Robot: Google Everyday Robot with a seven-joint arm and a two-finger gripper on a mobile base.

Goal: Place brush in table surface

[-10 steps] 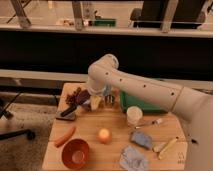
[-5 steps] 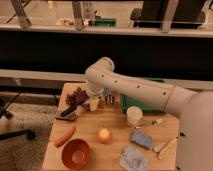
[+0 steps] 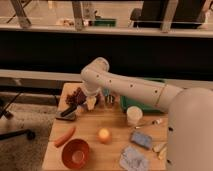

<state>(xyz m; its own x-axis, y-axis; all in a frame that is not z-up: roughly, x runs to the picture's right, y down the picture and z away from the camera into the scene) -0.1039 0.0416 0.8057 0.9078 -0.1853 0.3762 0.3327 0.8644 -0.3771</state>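
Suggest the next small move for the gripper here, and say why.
Probably ease the gripper toward the dark long item by the left edge of the table surface. That item may be the brush, though I can't be sure. The gripper is open at the board's far-left part, beside a reddish-brown pile. It holds nothing visible, so a grasp likely comes before any placing.

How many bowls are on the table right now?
1. The orange bowl sits at the front left of the table surface, beside the carrot. The gripper is over the back left; the arm may hide something there.
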